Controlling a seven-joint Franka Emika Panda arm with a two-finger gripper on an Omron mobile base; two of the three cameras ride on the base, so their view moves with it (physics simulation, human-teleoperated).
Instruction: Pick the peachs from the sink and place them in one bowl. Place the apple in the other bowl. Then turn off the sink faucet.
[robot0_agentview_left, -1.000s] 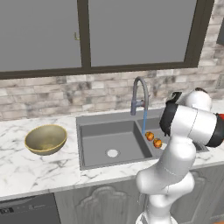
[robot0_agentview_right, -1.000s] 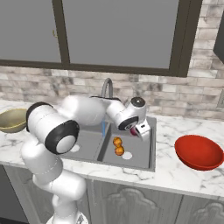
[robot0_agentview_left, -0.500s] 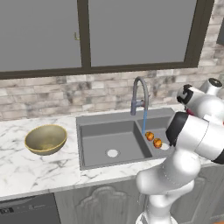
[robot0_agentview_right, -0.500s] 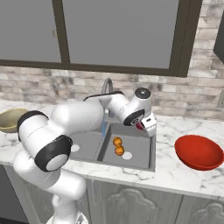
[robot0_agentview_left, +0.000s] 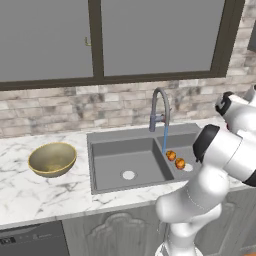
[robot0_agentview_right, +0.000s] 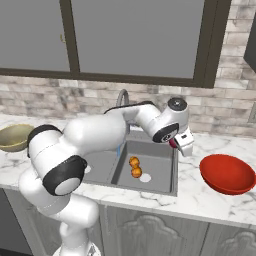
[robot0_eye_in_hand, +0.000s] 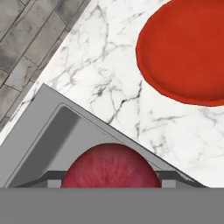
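the pincer (robot0_agentview_right: 179, 145) holds the apple (robot0_eye_in_hand: 111, 166) over the sink (robot0_eye_in_hand: 39, 144) corner, the red bowl (robot0_eye_in_hand: 188, 52) well ahead across the bench (robot0_eye_in_hand: 113, 87), so a weak grip or early release could drop it short of the bowl.
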